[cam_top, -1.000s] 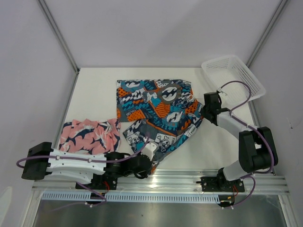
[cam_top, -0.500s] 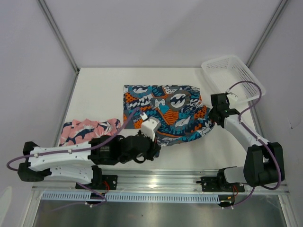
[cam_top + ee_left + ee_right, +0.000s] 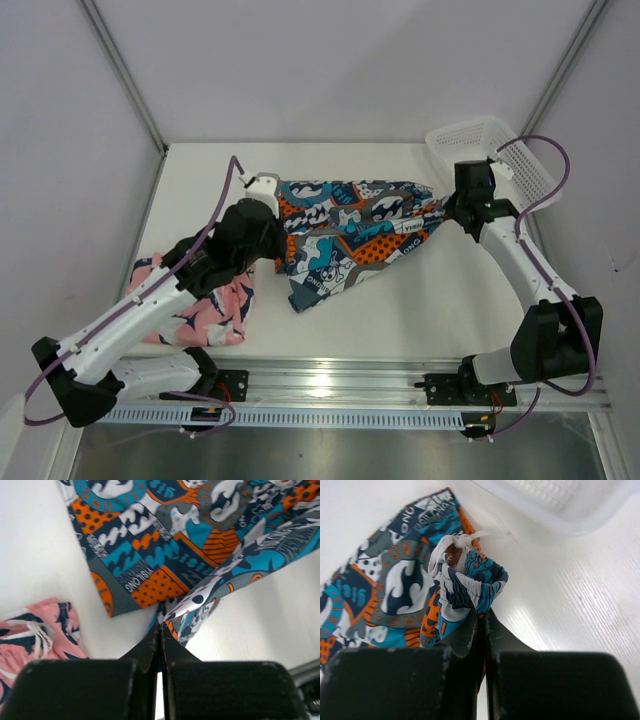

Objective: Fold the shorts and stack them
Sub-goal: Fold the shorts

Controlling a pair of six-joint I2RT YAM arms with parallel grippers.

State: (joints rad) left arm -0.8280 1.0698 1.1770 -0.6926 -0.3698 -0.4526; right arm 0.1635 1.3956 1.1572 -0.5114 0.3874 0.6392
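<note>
From above, the patterned shorts (image 3: 350,235) lie stretched across the far half of the table (image 3: 450,300). The left gripper (image 3: 265,188) pinches their left end and the right gripper (image 3: 453,207) their right end, close to the far right corner. Holding both ends at once probably serves to pull the cloth taut, so that a fold can be laid down flat. The pink shorts (image 3: 215,310) lie bunched by the left edge, partly under the left arm and not yet folded. A white mesh basket (image 3: 465,125) sits at the far right corner, apart from the cloth. The left wrist view shows that gripper's jaws closed to a thin line on a corner of the patterned fabric, with the rest spread beyond them on the table and a bit of pink cloth at the lower left. In the right wrist view the jaws are likewise clamped narrow, here on the gathered waistband and its white drawstring, with the basket wall just beyond. Counted: two shorts, one basket, two grippers, each gripping the same garment.
</note>
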